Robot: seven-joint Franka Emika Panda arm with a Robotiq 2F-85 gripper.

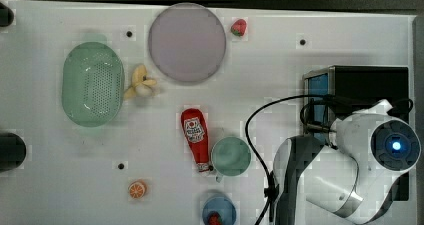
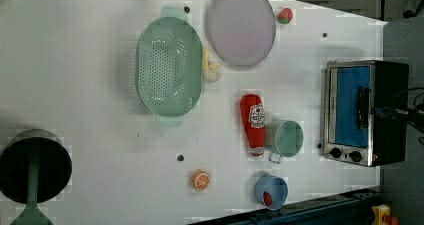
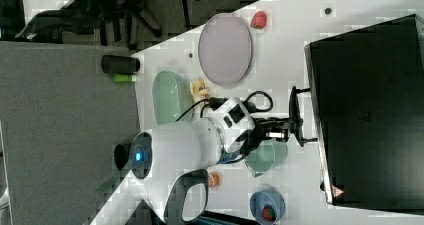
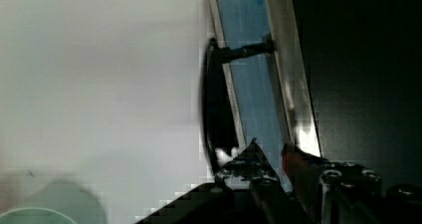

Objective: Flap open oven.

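Your gripper point(image 3: 286, 126) sits at the oven point(image 2: 364, 112) door's handle point(image 3: 296, 116), fingers point(image 4: 249, 157) nearly closed around the bar. The oven stands at the top view's right on the table point(image 1: 60, 185), right of the green cup point(image 1: 231, 156), door barely ajar.

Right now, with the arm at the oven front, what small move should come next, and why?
Probably pull the handle away from the oven and down. The gripper is at the black bar, and the blue glass door looks at most barely cracked in the wrist view, so the flap is not yet done.
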